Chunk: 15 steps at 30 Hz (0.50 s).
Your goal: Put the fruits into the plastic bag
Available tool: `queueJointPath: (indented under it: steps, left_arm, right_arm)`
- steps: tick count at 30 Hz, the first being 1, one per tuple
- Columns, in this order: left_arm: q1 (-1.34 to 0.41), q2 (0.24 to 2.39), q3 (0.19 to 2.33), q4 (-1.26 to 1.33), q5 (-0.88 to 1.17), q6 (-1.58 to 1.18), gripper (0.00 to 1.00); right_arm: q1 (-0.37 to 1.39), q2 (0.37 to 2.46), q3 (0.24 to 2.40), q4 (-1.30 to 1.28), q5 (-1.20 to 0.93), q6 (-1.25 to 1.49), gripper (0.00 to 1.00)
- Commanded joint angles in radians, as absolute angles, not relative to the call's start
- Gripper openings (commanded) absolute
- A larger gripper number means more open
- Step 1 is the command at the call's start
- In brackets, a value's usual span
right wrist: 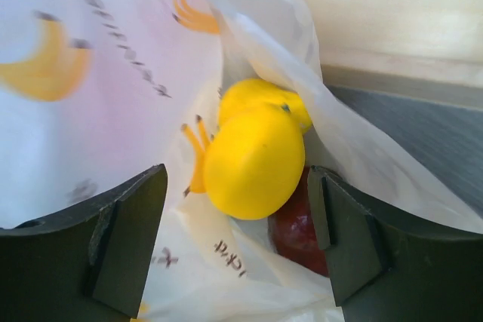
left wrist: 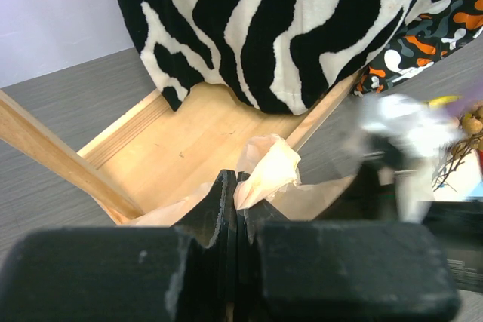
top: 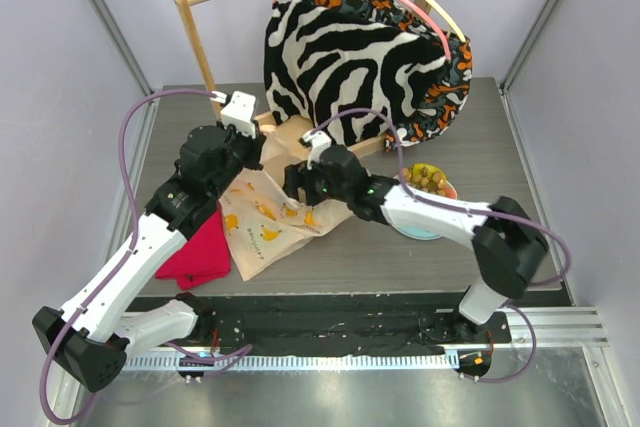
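1. A red cloth point(top: 197, 252) lay on the table point(top: 400, 267) at the left, under the left arm and just beside the bag's left edge.
2. The left gripper point(left wrist: 236, 186) was pinched tight on a bunched fold of the bag point(left wrist: 272, 167), holding it up in front of the wooden rack point(left wrist: 189, 137).
3. The bag point(top: 262, 222) hung from the left gripper between the two arms, its banana print facing up and its raised mouth toward the rack.
4. The right gripper point(right wrist: 238, 209) was at the bag's mouth with its jaws wide, one on each side of a lemon point(right wrist: 253, 160), with a gap on both sides.
5. The lemon sat inside the bag, against a second yellow fruit point(right wrist: 260, 96) behind it and a dark red fruit point(right wrist: 298, 231) below it.
6. A zebra garment point(top: 340, 57) hung on the rack behind the bag.
7. At the right, a plate point(top: 420, 232) carried grapes point(top: 425, 179), partly hidden by the right arm.
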<state>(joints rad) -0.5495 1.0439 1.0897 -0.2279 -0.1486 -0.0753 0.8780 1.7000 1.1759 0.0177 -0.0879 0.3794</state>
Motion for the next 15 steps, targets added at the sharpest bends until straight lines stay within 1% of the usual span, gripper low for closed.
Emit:
queueJointPath:
  steps: [1, 3, 7, 11, 13, 14, 15]
  left_arm:
    - [-0.549, 1.023, 1.088, -0.187, -0.149, -0.084, 0.0]
    - [-0.549, 1.02, 1.086, -0.186, -0.147, -0.086, 0.0]
    - [-0.548, 1.017, 1.086, -0.184, -0.15, -0.086, 0.0]
    - [-0.548, 1.017, 1.086, -0.184, -0.152, -0.086, 0.0]
    - [-0.548, 1.017, 1.086, -0.184, -0.152, -0.086, 0.0]
    - [-0.548, 1.017, 1.086, -0.187, -0.15, -0.086, 0.0]
    - [-0.549, 1.017, 1.086, -0.186, -0.15, -0.086, 0.0]
  right_arm:
    - [0.884, 1.484, 1.045, 0.296, -0.034, 0.394, 0.82]
    - [0.884, 1.442, 0.979, 0.343, -0.005, 0.397, 0.82]
    - [0.882, 1.349, 0.901, 0.351, 0.213, 0.42, 0.79]
    - [0.87, 1.218, 0.835, 0.33, 0.381, 0.462, 0.75]
    - [0.858, 1.172, 0.812, 0.263, 0.472, 0.477, 0.73]
    - [0.842, 1.143, 0.819, 0.214, 0.554, 0.492, 0.73]
    - [0.824, 1.131, 0.827, 0.101, 0.587, 0.527, 0.72]
